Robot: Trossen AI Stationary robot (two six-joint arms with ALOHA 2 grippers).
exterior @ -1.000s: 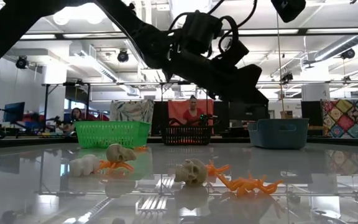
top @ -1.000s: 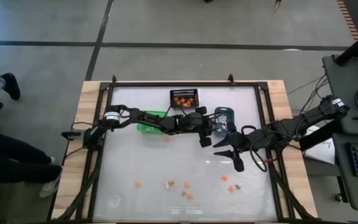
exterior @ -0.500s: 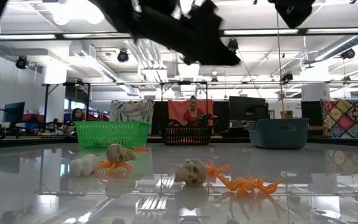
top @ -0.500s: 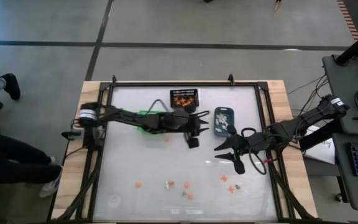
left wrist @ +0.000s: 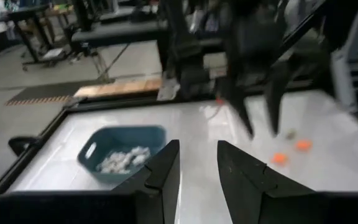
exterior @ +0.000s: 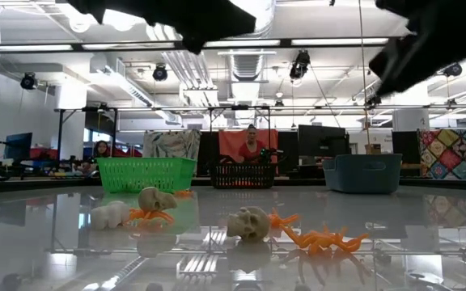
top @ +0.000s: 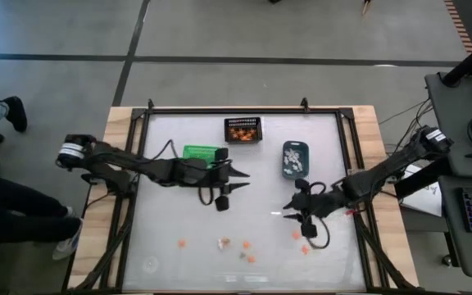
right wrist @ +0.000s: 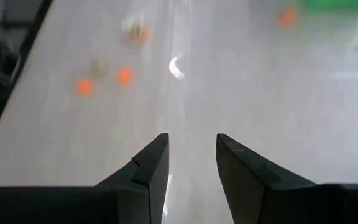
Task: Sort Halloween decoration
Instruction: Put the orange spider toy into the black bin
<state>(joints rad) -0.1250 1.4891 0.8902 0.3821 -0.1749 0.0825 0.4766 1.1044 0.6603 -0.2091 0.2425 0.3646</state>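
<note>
Left gripper (top: 229, 187) hovering over the middle of the bench (top: 162, 246), just beside the green bin (top: 201, 153), fingers parted with a clear gap and holding nothing. Right gripper (top: 295, 210) hanging above the right half of the bench, toward the front edge, fingers likewise spread apart and gripping nothing.

Halloween decoration (top: 240, 246) lying scattered as tiny orange, tan and pale trinkets along the front edge, a few more sitting near the right gripper at the front right. From bench height, skull pieces (exterior: 247, 221) and orange skeleton bits (exterior: 324, 239) resting flat on the glossy surface. Black mesh bin (top: 242, 129) sitting at the back edge, showing orange pieces inside. Blue-grey bin (top: 295, 158) standing right of centre, carrying pale pieces. People sitting in the room beyond.
</note>
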